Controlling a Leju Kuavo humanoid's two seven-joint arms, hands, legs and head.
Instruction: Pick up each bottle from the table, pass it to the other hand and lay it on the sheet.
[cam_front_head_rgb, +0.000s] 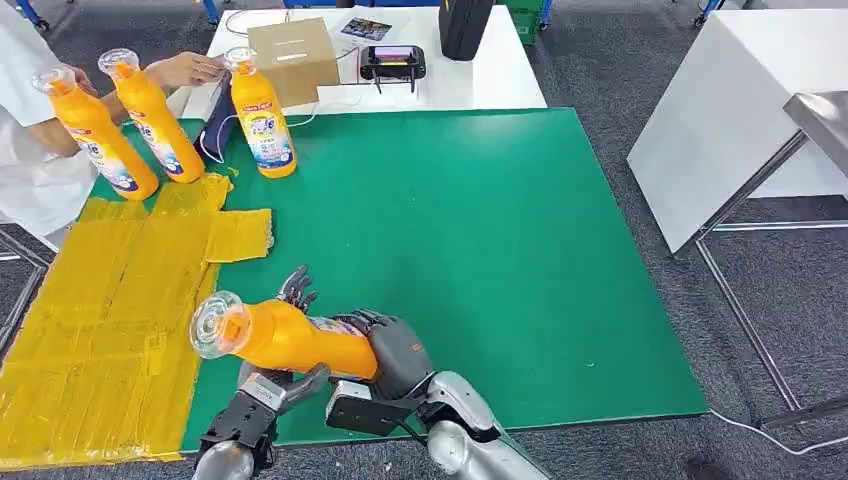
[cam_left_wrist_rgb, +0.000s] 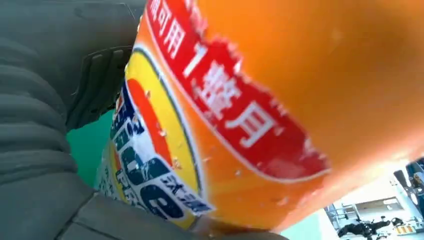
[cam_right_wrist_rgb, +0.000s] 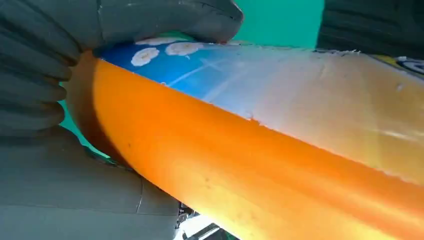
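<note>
Head view: orange bottle (cam_front_head_rgb: 290, 338) is up off the green mat (cam_front_head_rgb: 480, 250), lying sideways near the mat's near edge, clear cap pointing toward the yellow sheet (cam_front_head_rgb: 100, 310). Right hand (cam_front_head_rgb: 390, 350) is wrapped around its base end. Left hand (cam_front_head_rgb: 275, 385) sits under the bottle's mid-body, fingers spread around it; a firm grip there can't be told. Three more orange bottles stand upright at the far left corner of the mat: one (cam_front_head_rgb: 262, 115) on the green, two (cam_front_head_rgb: 150, 118) (cam_front_head_rgb: 95, 135) at the sheet's far edge, with a person's hands (cam_front_head_rgb: 185, 70) on them.

Left wrist view: bottle label (cam_left_wrist_rgb: 210, 130) close up, grey hand (cam_left_wrist_rgb: 50, 125) touching it.

Right wrist view: grey fingers (cam_right_wrist_rgb: 165, 20) curled over the bottle (cam_right_wrist_rgb: 260, 165), holding it.
</note>
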